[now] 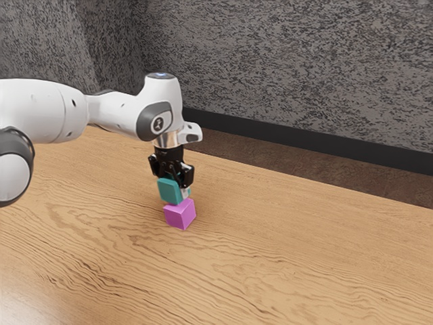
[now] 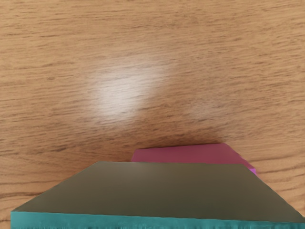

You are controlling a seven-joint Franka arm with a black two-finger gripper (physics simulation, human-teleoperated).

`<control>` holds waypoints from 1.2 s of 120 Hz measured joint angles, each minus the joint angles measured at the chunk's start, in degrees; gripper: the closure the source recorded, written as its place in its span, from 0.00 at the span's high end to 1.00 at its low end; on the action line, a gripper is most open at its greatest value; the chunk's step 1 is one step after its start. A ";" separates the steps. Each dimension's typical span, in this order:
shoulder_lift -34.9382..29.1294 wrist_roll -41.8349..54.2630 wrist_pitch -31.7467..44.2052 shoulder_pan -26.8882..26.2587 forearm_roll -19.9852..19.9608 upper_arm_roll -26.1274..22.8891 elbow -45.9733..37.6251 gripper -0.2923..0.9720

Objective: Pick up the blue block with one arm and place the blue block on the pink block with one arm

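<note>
**Blue block held at the pink block, bare wood all round**

We see the pincer (image 1: pixel 173 181) clamped on the blue block (image 1: pixel 169 193), one black finger on each side of its upper part. The block looks teal rather than pure blue. It hangs straight over the pink block (image 1: pixel 180 215), shifted a little toward the exterior view's left and slightly tilted. Its underside meets the pink top in that view, but we cannot tell whether the two touch or a thin gap remains.

In the wrist view the blue block (image 2: pixel 162 191) lies just under the hand. A strip of the pink block (image 2: pixel 190 153) shows past its far edge, with one pink corner jutting out to the side.

The pink block stands on the wooden surface (image 1: pixel 304 257), well apart from every edge we can see. The far edge of the surface runs on a slant behind the arm (image 1: pixel 101 112) and down toward the exterior view's right. Beyond it lie a darker brown floor strip (image 1: pixel 304 159), a black baseboard (image 1: pixel 325 141) and a speckled grey wall (image 1: pixel 304 61). Bare wood grain spreads from the blocks toward the exterior view's right and toward the camera. On the exterior view's left, the white arm hangs above the surface. The wrist view shows the surface (image 2: pixel 143 57) as wood grain with a pale patch of light (image 2: pixel 126 88) ahead of the blocks.

The grey joint cap (image 1: pixel 157 124) above the pincer carries a small white mark, too small for us to read.
</note>
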 joint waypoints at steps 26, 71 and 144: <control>-0.50 0.91 0.80 -0.35 0.16 0.00 -0.74 0.52; -1.12 0.51 1.34 -0.43 -1.08 0.09 -1.58 0.52; -4.87 -0.09 7.90 -0.54 -1.07 0.04 -8.11 0.52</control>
